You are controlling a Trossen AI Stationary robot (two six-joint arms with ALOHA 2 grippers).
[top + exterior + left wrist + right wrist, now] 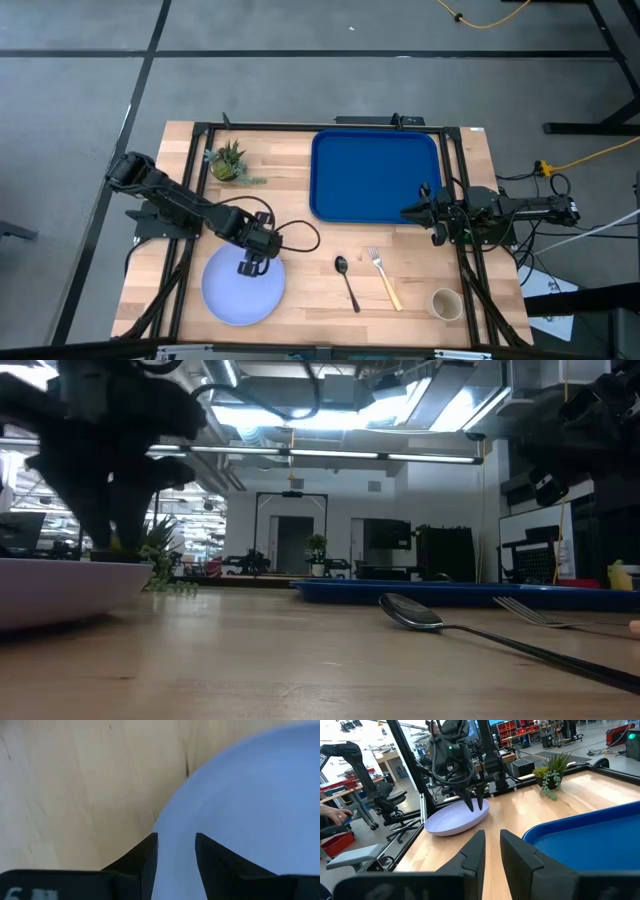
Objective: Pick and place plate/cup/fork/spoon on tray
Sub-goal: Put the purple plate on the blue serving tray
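Note:
The pale lavender-blue plate (240, 295) lies flat on the table at the near left. My left gripper (249, 266) is open, pointing down over the plate's far rim (167, 812), with one finger outside the rim and one over the plate. The blue tray (375, 175) lies at the far middle. The dark spoon (347, 281), the tan-handled fork (385, 278) and the beige cup (445, 303) rest on the table near the front. My right gripper (408, 212) waits by the tray's near right corner, its fingers a narrow gap apart, holding nothing. My left gripper stands astride the plate's far rim (170, 810) from above, fingers pointing down. One finger (147, 855) is on the table side and the other (212, 860) is over the plate's inside. I cannot tell whether they touch it. The plate rests on the table.
A small potted plant (228, 162) stands at the far left, left of the tray. A black frame rail (330, 128) runs round the table's edges. Bare wood lies between the plate and the spoon.

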